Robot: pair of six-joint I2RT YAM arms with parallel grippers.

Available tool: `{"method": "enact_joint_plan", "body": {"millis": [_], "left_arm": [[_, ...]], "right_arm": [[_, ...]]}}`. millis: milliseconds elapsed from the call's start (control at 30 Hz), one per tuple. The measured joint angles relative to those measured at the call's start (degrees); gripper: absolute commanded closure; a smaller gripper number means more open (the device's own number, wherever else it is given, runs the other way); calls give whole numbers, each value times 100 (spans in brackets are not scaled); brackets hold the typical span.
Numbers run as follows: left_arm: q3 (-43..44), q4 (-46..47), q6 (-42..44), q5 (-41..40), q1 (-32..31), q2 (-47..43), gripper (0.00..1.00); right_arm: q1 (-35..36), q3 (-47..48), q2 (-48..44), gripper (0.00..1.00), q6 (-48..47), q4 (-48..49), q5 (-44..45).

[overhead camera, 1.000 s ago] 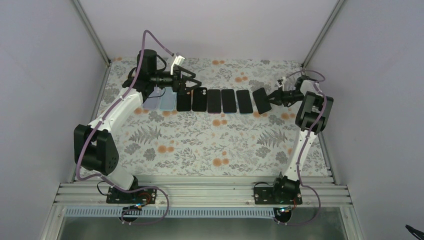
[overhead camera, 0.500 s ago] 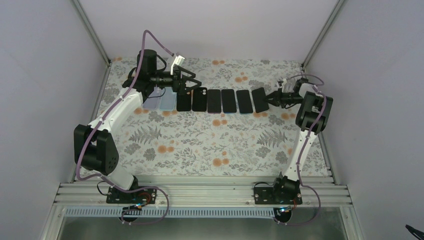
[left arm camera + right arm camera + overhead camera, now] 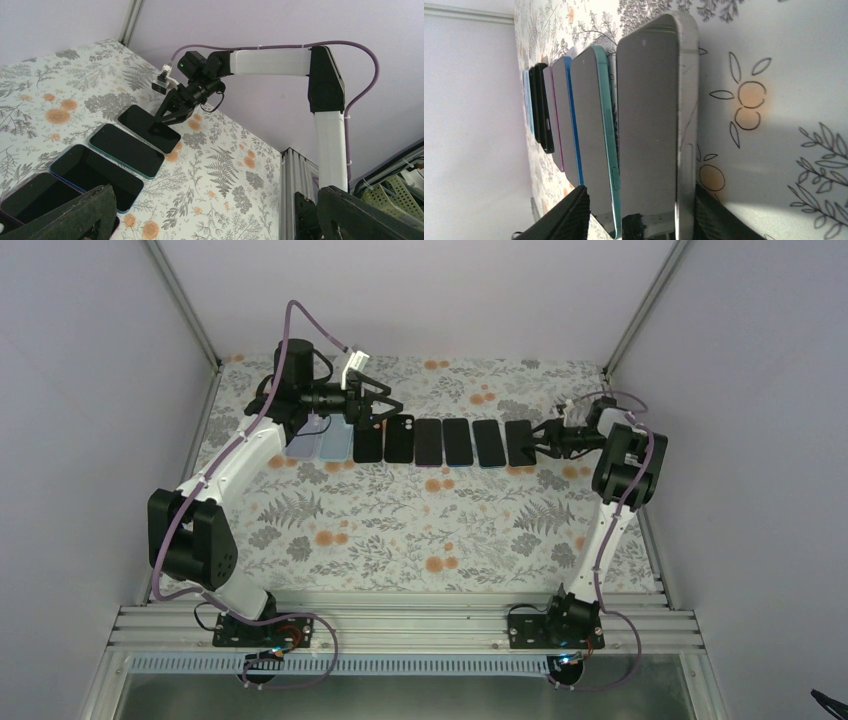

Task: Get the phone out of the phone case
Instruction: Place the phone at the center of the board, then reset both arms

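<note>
Silver-edged phone: lies flat on the floral tabletop, dark face up, at the right end of the row, just beside a teal-edged phone.
Right tool: low at that phone's outer end, its fingers parted less than the phone's width.
Left tool: spread wide with nothing between its fingers, above the row's left part.
Row: dark phones side by side, with two pale slabs at the left end.

even, soft light and faint shadows throughout; the right wrist view's near edge blurs slightly.
</note>
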Motion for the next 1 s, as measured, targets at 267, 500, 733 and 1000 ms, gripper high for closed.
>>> {"method": "enact_joint_plan", "body": {"millis": [267,500,733,1000], "left_arm": [[0,-28,28,-170,0,0,0],[44,-306,190,-481,13,0,0],[407,-745,415,-763,251,17,0],[1298,-1335,549,-723,1296,442,0]], "right_arm": [[-2,-96,-319,23,131,234,369],[-2,-118,-492,0,153,304,568],[-4,22,-684,1,76,177,769],[-2,822,-1025,1,-120,-127,717]]}}
